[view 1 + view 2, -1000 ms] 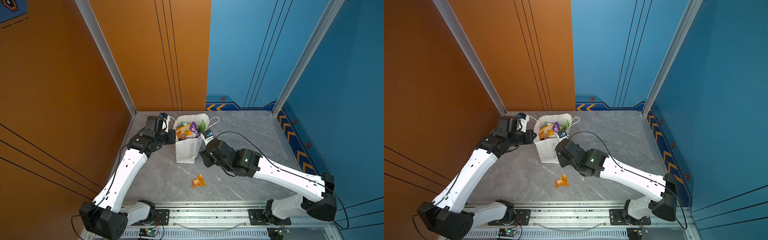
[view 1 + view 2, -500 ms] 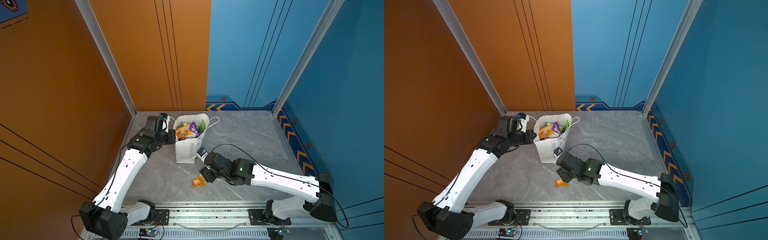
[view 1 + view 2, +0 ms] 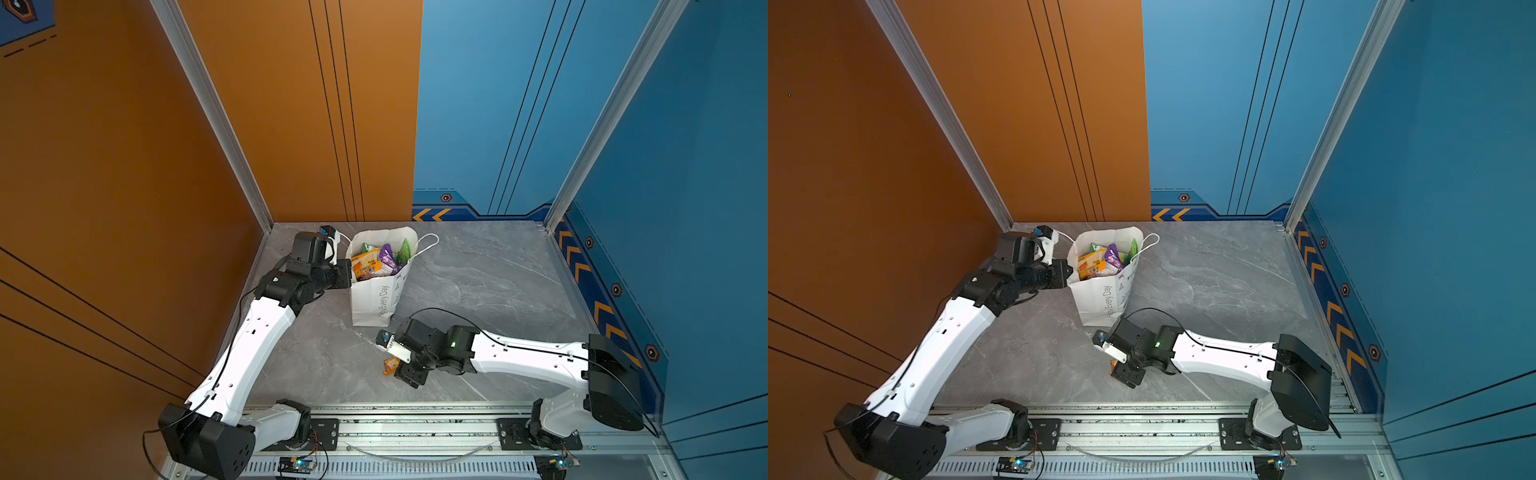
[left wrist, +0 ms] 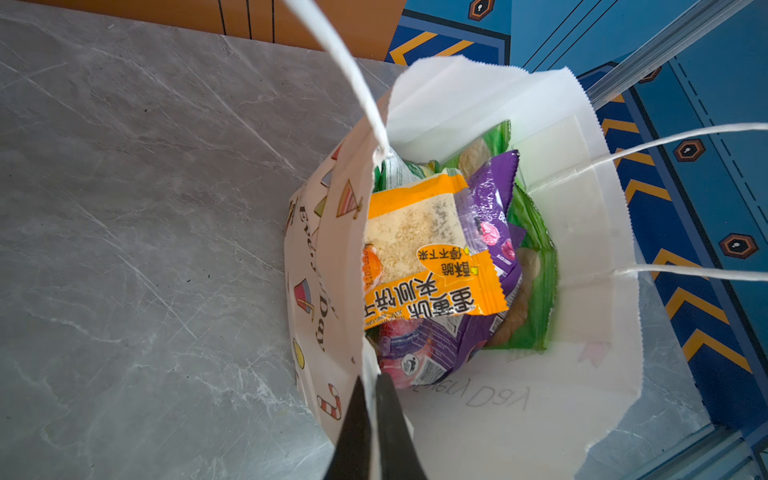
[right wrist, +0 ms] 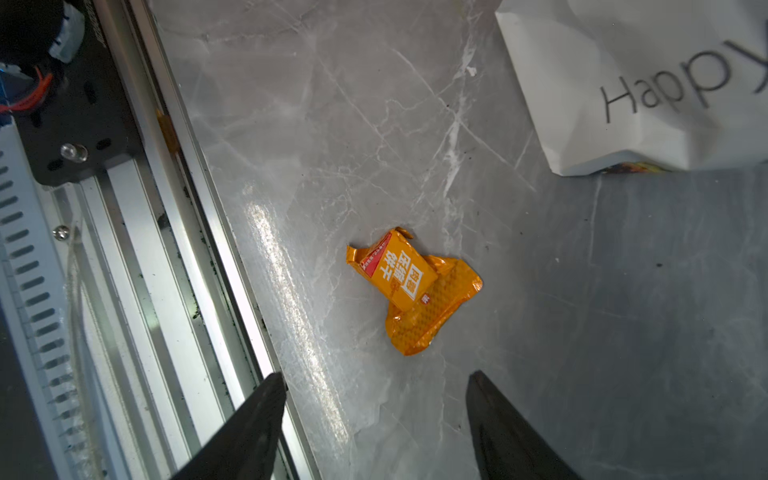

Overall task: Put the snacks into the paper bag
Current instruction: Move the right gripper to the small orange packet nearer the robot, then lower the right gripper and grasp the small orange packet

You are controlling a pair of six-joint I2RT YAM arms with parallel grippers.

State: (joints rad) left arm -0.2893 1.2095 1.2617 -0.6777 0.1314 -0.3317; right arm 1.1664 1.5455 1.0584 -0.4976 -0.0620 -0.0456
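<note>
Swinging the right arm away from the paper bag and down toward the front rail, I now have the right jaws spread wider than a second ago. They hang over the one loose snack I can find, a small orange packet lying on the bench, apart from the bag. In the right wrist view it sits ahead of the tips, not between them, so nothing is held there.

The left jaws have not moved. They stay pinched together on the bag's rim, keeping the mouth open over a yellow-orange packet, a purple bag and green ones. I judge this to be the final pick.

In both top views the wrist covers most of the small packet, and I cannot tell how high the tips are above the bench. Deeper bag contents are hidden. A coloured sliver at the bag's foot is unreadable.
</note>
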